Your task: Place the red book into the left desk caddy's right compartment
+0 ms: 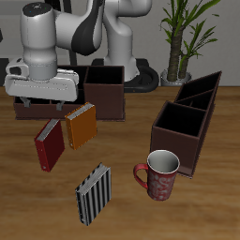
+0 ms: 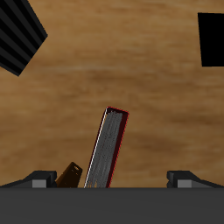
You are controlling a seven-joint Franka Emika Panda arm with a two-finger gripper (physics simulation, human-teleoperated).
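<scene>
The red book (image 1: 49,143) stands tilted on the table, dark red with a pale page edge, beside the orange book (image 1: 81,126). My gripper (image 1: 42,101) hangs open and empty just above and behind it. In the wrist view the red book (image 2: 107,150) shows its pale page edge between my spread fingers (image 2: 38,180), with the gripper (image 2: 112,181) apart from it. The left desk caddy (image 1: 190,141) stands square to the table edge behind the books. Its right compartment (image 1: 178,128), the large section, is at the right end, behind the orange book, and looks empty.
An identical caddy (image 1: 105,101) lies diagonally across the table from the red book. A black-and-white striped book (image 1: 93,194) stands near the front edge. A red patterned mug (image 1: 157,175) stands in front of the right caddy. A plant (image 1: 180,37) stands at the back.
</scene>
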